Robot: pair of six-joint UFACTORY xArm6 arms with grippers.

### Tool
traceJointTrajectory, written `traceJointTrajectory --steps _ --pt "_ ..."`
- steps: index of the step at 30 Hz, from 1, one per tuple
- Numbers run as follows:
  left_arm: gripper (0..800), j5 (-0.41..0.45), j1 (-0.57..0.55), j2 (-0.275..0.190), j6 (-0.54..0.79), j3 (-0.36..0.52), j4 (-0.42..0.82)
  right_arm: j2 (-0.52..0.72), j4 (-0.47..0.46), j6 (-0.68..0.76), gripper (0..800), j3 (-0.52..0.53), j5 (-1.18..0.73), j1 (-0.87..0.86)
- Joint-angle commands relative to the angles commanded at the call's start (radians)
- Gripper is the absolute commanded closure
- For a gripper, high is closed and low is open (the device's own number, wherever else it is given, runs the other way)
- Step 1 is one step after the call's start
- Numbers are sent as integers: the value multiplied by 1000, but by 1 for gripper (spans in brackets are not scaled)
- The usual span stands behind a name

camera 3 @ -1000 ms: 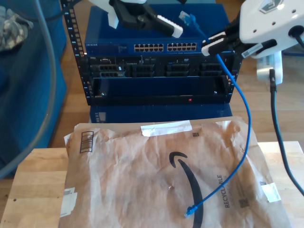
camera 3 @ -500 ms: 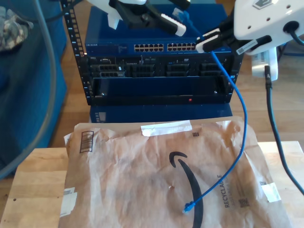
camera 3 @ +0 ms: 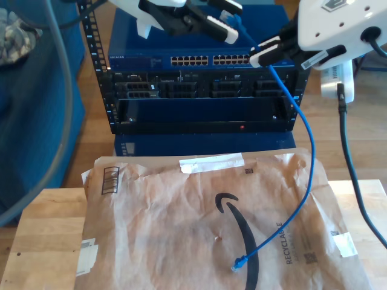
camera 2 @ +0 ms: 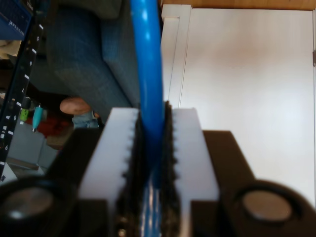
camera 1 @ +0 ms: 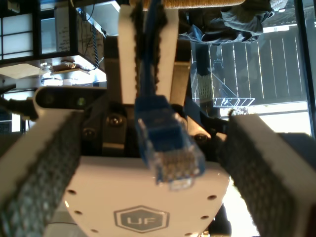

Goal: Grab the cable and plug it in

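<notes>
my second gripper is pinching the thin, limp bright blue ethernet cable; my first gripper, fingers wide, is framing its fragile translucent plug.

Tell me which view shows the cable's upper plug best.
The first wrist view: the upper plug sits close up, its contacts visible, between open fingers. The exterior view has it small but visible among the arms; the second wrist view shows the cable pinched, no plug.
</notes>
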State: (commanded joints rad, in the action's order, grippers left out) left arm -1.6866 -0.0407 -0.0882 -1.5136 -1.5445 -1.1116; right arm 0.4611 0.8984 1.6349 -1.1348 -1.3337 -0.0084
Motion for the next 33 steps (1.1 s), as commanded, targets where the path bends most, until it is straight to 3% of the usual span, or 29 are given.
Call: traceJointTrajectory --steps 26,33 --pt "440 -23 28 0 0 0 -8 5 -2 0 798 3 0 2" --pt "526 -21 29 0 -2 0 -8 5 0 0 798 3 0 2"
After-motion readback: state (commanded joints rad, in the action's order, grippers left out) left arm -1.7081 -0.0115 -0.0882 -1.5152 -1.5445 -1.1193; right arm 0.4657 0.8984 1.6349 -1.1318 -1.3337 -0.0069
